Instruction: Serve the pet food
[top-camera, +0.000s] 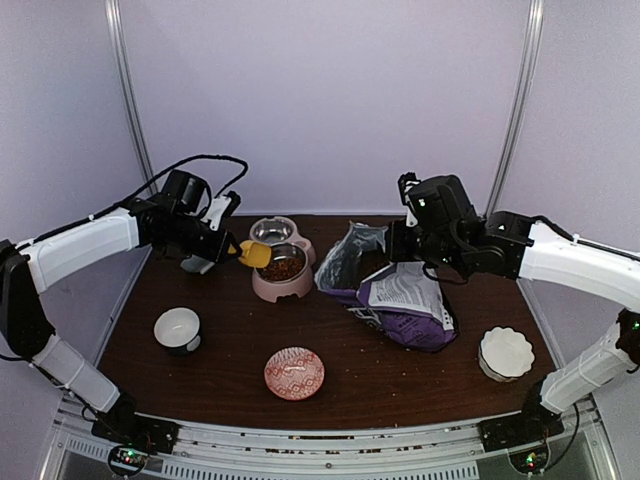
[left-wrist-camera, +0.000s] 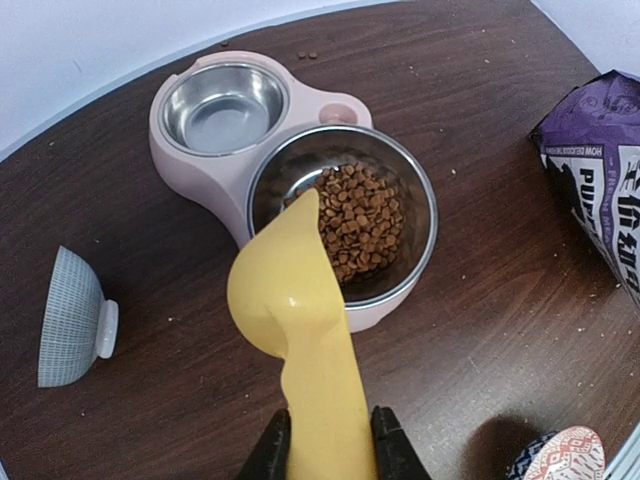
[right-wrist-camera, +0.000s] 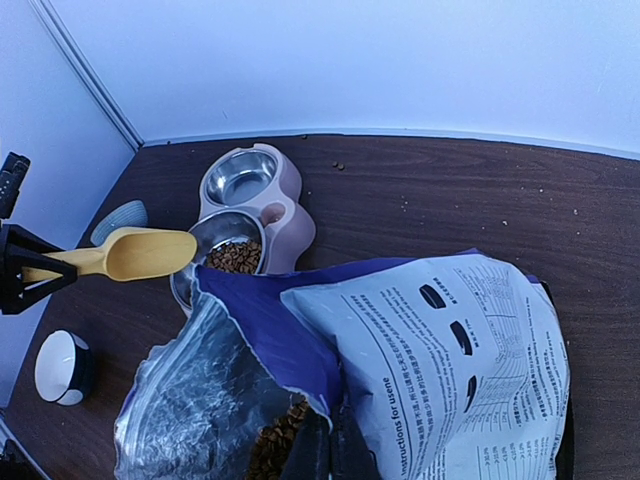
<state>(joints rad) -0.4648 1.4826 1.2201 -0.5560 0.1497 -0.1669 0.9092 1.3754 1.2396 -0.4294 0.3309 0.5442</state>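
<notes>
Brown pet food (left-wrist-camera: 358, 218) lies in the near steel bowl of a pink double feeder (left-wrist-camera: 200, 170); the far bowl is empty. My left gripper (left-wrist-camera: 330, 445) is shut on the handle of a yellow scoop (left-wrist-camera: 290, 290), whose head hangs over the near bowl's rim with its inside empty. From above, the scoop (top-camera: 254, 253) sits at the feeder (top-camera: 270, 290). My right gripper (right-wrist-camera: 333, 450) is shut on the open edge of the purple bag (right-wrist-camera: 440, 350), which lies on the table with more pet food (right-wrist-camera: 275, 450) inside. The right gripper (top-camera: 405, 240) is at the bag's (top-camera: 400, 295) top.
A dark-and-white cup (top-camera: 177, 328) stands front left, a red patterned dish (top-camera: 294, 372) front middle, and a white fluted bowl (top-camera: 505, 352) front right. A grey-blue bowl (left-wrist-camera: 70, 315) lies tipped left of the feeder. Loose crumbs dot the table.
</notes>
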